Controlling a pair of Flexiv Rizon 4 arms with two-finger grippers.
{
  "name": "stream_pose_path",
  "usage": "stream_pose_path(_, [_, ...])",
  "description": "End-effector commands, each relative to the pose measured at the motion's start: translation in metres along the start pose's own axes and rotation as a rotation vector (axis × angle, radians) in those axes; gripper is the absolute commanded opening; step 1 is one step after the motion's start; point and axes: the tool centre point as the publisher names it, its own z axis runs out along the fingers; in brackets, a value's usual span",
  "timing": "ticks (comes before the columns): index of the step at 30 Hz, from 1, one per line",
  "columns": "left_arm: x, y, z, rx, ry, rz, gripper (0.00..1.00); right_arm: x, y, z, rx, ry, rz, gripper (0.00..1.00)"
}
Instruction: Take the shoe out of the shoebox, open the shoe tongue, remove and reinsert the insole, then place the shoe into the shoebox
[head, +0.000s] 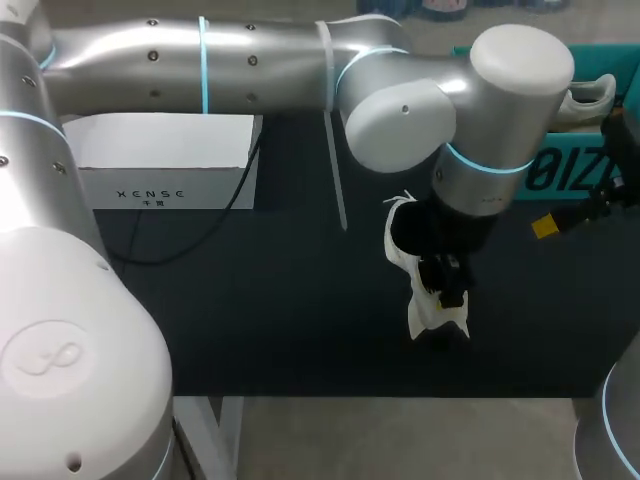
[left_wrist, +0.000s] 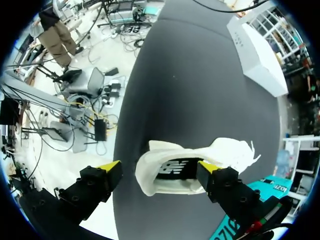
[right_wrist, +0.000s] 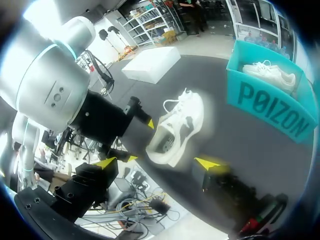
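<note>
A white shoe (head: 403, 245) lies on the black table (head: 280, 300), right of the middle. My left arm reaches across from the left, and its gripper (head: 447, 290) hangs right over the shoe. In the left wrist view the left gripper (left_wrist: 159, 169) stands open astride the shoe (left_wrist: 227, 150), with one fingertip (left_wrist: 206, 169) at the shoe's mouth. My right gripper (right_wrist: 156, 162) is open and empty, a little short of the shoe (right_wrist: 182, 122). The teal shoebox (right_wrist: 270, 107) stands beyond it, with a second white shoe (right_wrist: 270, 72) inside.
A white box (head: 165, 160) stands at the back left of the table, with a black cable (head: 190, 245) trailing beside it. The teal shoebox (head: 585, 160) sits at the back right. My right gripper (head: 548, 226) comes in at the right edge.
</note>
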Motion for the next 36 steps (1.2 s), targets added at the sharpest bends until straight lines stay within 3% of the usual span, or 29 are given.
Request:
stream_pose_path(1, [0.003,0.025,0.009,0.054,-0.024,0.015,1.00,0.001,-0.001,0.001,-0.001,-0.003,0.001,1.00])
stream_pose_path(5, [0.000,0.027,0.012,0.054,-0.050,-0.008,1.00,0.001,-0.001,0.001,-0.001,-0.003,0.001,1.00])
stream_pose_path(11, [-0.012,0.008,0.004,0.071,-0.094,-0.194,1.00,0.001,-0.001,0.001,-0.001,-0.003,0.001,1.00])
stream_pose_path(19, [-0.042,-0.036,-0.011,0.103,-0.098,-0.748,1.00,0.001,-0.001,0.001,-0.001,-0.003,0.001,1.00])
stream_pose_path(25, [-0.073,-0.083,-0.022,0.239,-0.062,-1.266,1.00,0.001,-0.001,0.001,-0.001,-0.003,0.001,1.00])
stream_pose_path(36, [-0.073,-0.083,-0.022,0.239,-0.062,-1.266,1.00,0.001,-0.001,0.001,-0.001,-0.003,0.001,1.00])
